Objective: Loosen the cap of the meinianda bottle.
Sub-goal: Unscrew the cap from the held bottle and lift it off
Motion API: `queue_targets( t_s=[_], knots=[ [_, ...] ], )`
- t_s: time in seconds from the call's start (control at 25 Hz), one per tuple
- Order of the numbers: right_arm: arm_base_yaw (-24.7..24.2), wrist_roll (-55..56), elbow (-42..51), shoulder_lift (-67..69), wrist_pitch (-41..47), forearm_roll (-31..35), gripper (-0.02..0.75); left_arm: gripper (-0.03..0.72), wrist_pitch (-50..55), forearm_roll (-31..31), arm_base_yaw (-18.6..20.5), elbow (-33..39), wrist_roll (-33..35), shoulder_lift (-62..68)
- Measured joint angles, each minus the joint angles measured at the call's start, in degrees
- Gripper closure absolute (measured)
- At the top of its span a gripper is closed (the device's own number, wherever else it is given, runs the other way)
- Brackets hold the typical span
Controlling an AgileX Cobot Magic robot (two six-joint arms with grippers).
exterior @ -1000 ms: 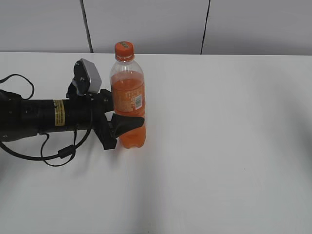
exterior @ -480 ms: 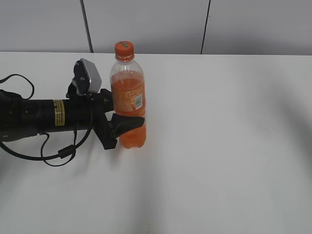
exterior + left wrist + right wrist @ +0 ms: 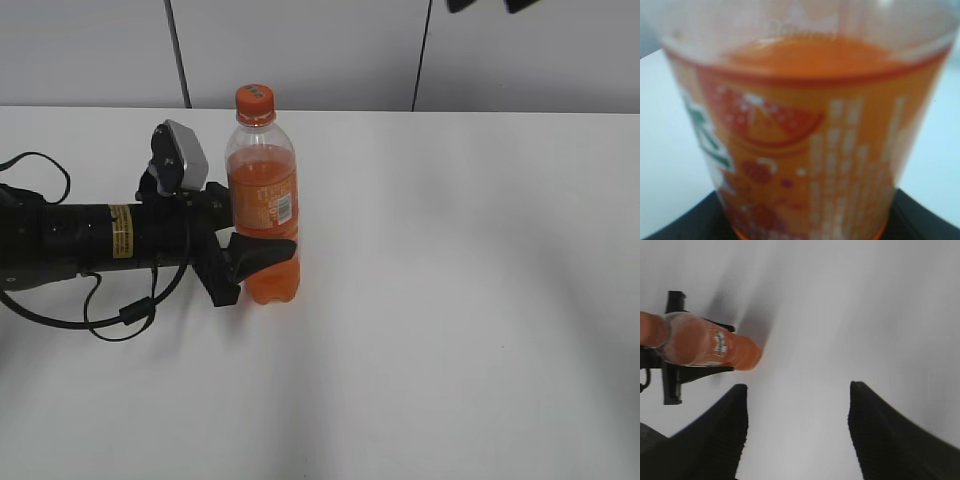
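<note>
The meinianda bottle [image 3: 262, 200] stands upright on the white table, filled with orange drink, its white barcode patch facing front. Its orange cap [image 3: 254, 98] is on the neck. My left gripper [image 3: 262, 256] reaches in from the left and is shut on the bottle's lower body, below the label. The bottle's label fills the left wrist view [image 3: 805, 140]. My right gripper [image 3: 797, 390] is open and empty, high above the table. Its dark fingertips [image 3: 490, 5] show at the top edge of the exterior view, well right of the cap. The right wrist view shows the bottle [image 3: 705, 345] far below at the left.
The white table [image 3: 450, 300] spreads to the right of and in front of the bottle. A grey panelled wall [image 3: 330, 50] stands behind it. The left arm and its cables [image 3: 90, 240] lie along the table's left side.
The right gripper's fingertips have come into sight at the top of the exterior view, and its shadow on the table has shifted. The bottle and left arm have not moved.
</note>
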Motion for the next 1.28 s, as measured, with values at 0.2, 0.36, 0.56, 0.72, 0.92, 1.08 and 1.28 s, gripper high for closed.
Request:
queue_targets(
  t_s=[0.2,0.36,0.56,0.72,0.92,1.08,1.28],
  knots=[
    [8.55,1.51,-4.70,4.63,0.02,-1.40,0.265,0.278,0.00,0.00,0.00,0.00,0.00,0.00],
    [13.78,1.87,-7.42,8.52,0.14,-2.26,0.265,0.278,0.00,0.00,0.00,0.00,0.00,0.00],
    [18.56,1.99,-12.67,13.35,0.21,-2.50,0.265,0.278,0.00,0.00,0.00,0.00,0.00,0.00],
    [21.32,2.04,-16.13,16.35,0.21,-5.16,0.265,0.278,0.00,0.00,0.00,0.00,0.00,0.00],
    [21.88,2.43,-17.11,18.70,0.21,-6.91,0.265,0.278,0.00,0.00,0.00,0.00,0.00,0.00],
    [21.88,2.95,-17.12,19.68,0.21,-8.16,0.265,0.278,0.00,0.00,0.00,0.00,0.00,0.00],
    [21.88,3.01,-17.16,21.18,0.21,-8.03,0.265,0.278,0.00,0.00,0.00,0.00,0.00,0.00]
  ],
)
